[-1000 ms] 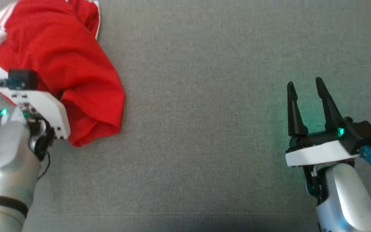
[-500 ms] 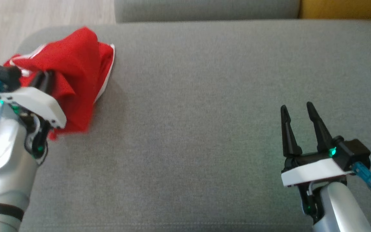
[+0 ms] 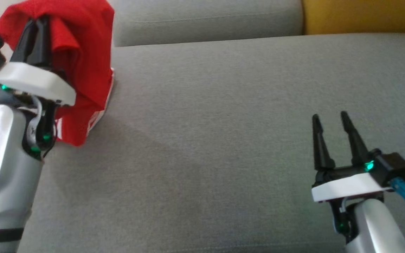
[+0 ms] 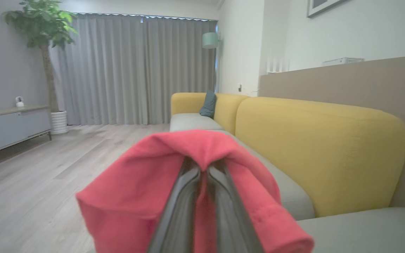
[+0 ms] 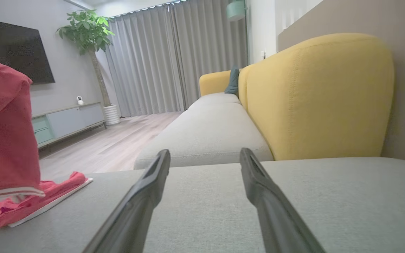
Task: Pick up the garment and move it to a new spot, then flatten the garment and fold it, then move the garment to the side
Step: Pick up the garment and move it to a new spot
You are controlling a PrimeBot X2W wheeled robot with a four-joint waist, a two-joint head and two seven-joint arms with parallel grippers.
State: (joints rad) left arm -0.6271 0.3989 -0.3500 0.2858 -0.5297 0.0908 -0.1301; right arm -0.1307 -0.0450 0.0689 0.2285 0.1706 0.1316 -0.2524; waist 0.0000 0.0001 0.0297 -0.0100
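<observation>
The garment (image 3: 79, 66) is red cloth with white trim. It hangs lifted at the left of the grey sofa seat, draped over my left gripper (image 3: 35, 24), which is shut on it. In the left wrist view the red garment (image 4: 135, 189) folds over both closed fingers (image 4: 181, 207). Its lower hem still trails on the seat, as the right wrist view shows with the garment (image 5: 5, 140) at its left edge. My right gripper (image 3: 329, 117) stands open at the lower right, above bare cushion; its fingers (image 5: 146, 189) hold nothing.
The grey sofa seat (image 3: 223, 123) stretches wide between the two arms. A yellow backrest (image 3: 357, 15) rises at the far right, a grey cushion (image 3: 202, 19) behind. Wooden floor (image 4: 30, 175) lies beyond the sofa's left end.
My left gripper has risen with the garment, pulling most of the cloth off the seat. The head camera has tilted up, bringing the backrest into view. The right gripper stays open but has moved up and sideways a little.
</observation>
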